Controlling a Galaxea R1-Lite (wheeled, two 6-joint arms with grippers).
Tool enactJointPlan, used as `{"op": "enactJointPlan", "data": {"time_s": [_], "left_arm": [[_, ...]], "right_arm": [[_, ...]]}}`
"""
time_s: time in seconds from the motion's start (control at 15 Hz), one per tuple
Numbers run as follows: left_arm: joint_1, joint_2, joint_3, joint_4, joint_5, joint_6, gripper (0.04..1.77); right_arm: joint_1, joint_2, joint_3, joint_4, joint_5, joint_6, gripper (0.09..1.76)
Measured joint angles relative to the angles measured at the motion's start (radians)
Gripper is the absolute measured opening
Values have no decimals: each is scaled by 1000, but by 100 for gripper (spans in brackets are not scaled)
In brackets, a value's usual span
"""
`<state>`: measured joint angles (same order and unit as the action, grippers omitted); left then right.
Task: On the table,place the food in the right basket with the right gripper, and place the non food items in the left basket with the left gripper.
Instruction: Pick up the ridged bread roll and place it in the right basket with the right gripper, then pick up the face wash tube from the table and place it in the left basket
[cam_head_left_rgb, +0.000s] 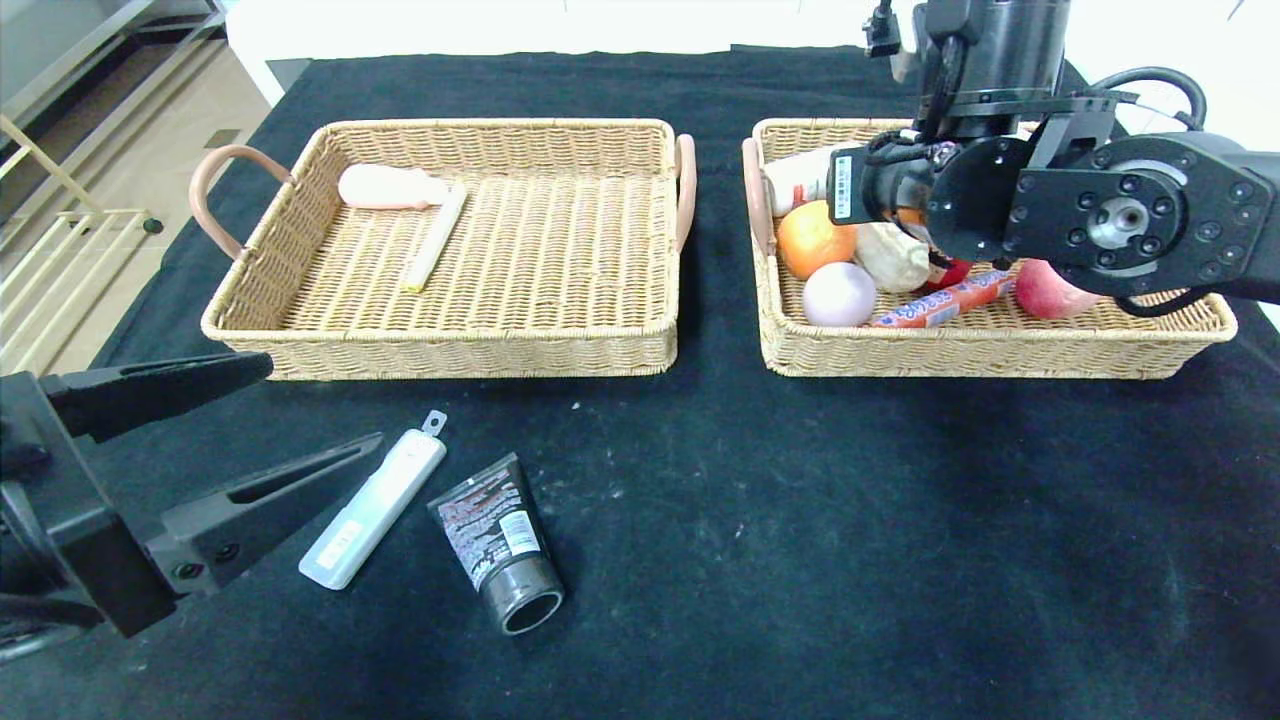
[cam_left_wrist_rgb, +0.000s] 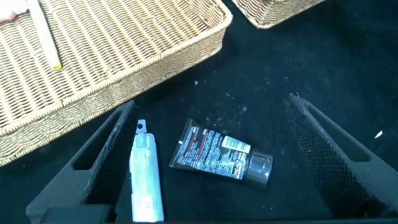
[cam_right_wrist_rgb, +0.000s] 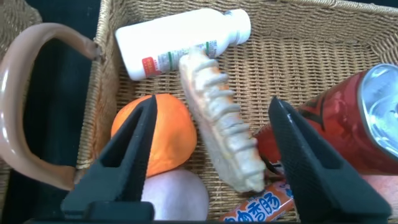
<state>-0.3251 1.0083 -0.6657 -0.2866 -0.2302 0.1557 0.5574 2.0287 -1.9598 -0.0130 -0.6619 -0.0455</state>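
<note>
With its fingers spread wide, the left pincer (cam_left_wrist_rgb: 205, 155) hangs well above the table, by the black tube (cam_head_left_rgb: 498, 545) and white cutter (cam_head_left_rgb: 375, 497) lying there, apparently lining up a pick, while the right pincer (cam_right_wrist_rgb: 211, 155), spread too, hovers over bread (cam_right_wrist_rgb: 224, 134) inside the right basket (cam_head_left_rgb: 1000, 350).

A staged test room or lab is suggested: a table draped in black cloth (cam_head_left_rgb: 800, 520) is set against a plain white wall (cam_head_left_rgb: 450, 25), a pale tiled floor (cam_head_left_rgb: 130, 150) is seen alongside, and a light metal-framed rack (cam_head_left_rgb: 60, 190) is parked there.
</note>
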Motion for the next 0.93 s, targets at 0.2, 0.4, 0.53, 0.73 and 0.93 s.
{"op": "enactJointPlan", "data": {"time_s": [0.2, 0.4, 0.53, 0.73, 0.93], "left_arm": [[0, 1, 1, -1, 0, 0, 172], [0, 1, 1, -3, 0, 0, 172], [1, 3, 1, -8, 1, 0, 172], [1, 6, 1, -5, 2, 16, 172], [1, 8, 6, -5, 3, 28, 172]], "right_arm": [[2, -1, 3, 0, 0, 3, 145], [13, -11, 28, 0, 1, 6, 153], [40, -37, 81, 0, 3, 15, 157], [119, -105, 204, -26, 26, 39, 162], [193, -177, 354, -91, 87, 46, 165]]}}
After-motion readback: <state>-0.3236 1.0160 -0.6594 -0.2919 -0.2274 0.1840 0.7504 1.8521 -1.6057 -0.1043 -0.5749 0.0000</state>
